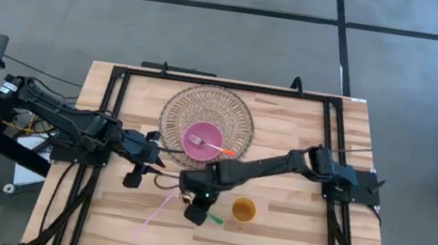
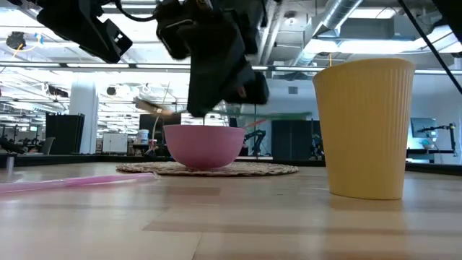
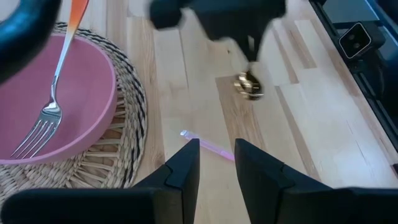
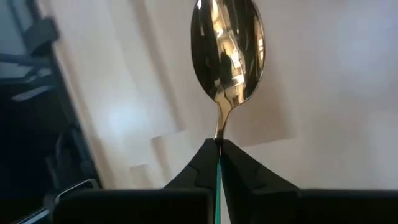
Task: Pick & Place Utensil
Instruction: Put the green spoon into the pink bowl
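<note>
Right wrist view: a gold spoon (image 4: 227,56) is seen clamped by its green handle between the closed fingers of the right tool (image 4: 217,149), held above the desk (image 1: 289,237) near the yellow cup (image 1: 243,210). A fork (image 1: 208,145) is seen lying in the pink bowl (image 1: 201,141) on the woven mat (image 1: 178,108). The left tool (image 3: 214,165) is held slightly parted and empty beside the mat.

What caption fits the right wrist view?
Right gripper pinching a gold spoon by its handle, bowl hanging above the wooden table.
</note>
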Robot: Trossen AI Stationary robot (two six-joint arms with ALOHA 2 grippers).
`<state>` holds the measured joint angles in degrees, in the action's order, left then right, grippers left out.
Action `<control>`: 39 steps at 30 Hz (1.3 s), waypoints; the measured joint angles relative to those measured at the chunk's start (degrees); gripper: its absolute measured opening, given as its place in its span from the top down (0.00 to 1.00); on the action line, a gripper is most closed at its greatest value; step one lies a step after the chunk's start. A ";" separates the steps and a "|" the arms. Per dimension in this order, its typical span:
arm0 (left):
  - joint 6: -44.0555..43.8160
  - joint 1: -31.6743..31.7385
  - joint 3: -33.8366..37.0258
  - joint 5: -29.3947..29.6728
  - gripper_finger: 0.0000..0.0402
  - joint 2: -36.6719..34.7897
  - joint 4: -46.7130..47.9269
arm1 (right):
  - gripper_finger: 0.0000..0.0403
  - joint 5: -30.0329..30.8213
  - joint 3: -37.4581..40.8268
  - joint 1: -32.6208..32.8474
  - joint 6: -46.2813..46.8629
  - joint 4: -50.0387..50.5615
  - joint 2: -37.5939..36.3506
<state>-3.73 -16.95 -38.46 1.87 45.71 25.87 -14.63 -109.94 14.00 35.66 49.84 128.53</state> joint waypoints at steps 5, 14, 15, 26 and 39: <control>0.00 0.00 0.00 0.00 0.75 0.00 -0.16 | 0.99 4.01 -5.71 -2.69 -3.45 9.46 -0.13; 0.00 0.02 0.00 0.04 0.75 -0.02 -0.22 | 0.98 4.54 -13.38 -9.18 -8.13 22.20 -0.21; 0.00 0.02 0.00 0.04 0.75 -0.02 -0.24 | 0.98 4.51 -14.06 -9.93 -9.13 22.69 -0.23; 0.00 0.02 0.00 0.07 0.75 -0.02 -0.31 | 0.98 4.23 -16.36 -19.78 -16.77 24.97 -0.24; 0.07 0.00 0.00 -0.02 0.75 -0.02 -0.25 | 0.99 -3.76 -16.34 -26.91 -21.92 27.94 0.20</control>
<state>-3.66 -16.95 -38.46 1.85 45.69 25.62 -18.40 -126.28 -12.91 13.74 77.77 128.73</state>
